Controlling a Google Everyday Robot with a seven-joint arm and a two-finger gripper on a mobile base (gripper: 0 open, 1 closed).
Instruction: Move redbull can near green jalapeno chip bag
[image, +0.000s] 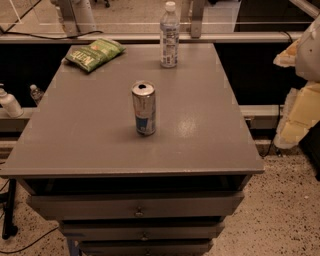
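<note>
The redbull can (144, 108) stands upright near the middle of the grey table top (75, 135); it is silver with a blue panel low on its side and an opened top. The green jalapeno chip bag (94, 53) lies flat at the table's far left corner. My gripper (299, 116) shows as pale yellow and white parts at the right edge of the view, beyond the table's right side, well apart from the can and holding nothing that I can see.
A clear plastic water bottle (169, 36) stands at the far edge of the table, right of the bag. Drawers (137, 206) sit under the table top. A white bottle (8, 102) stands on a ledge to the left.
</note>
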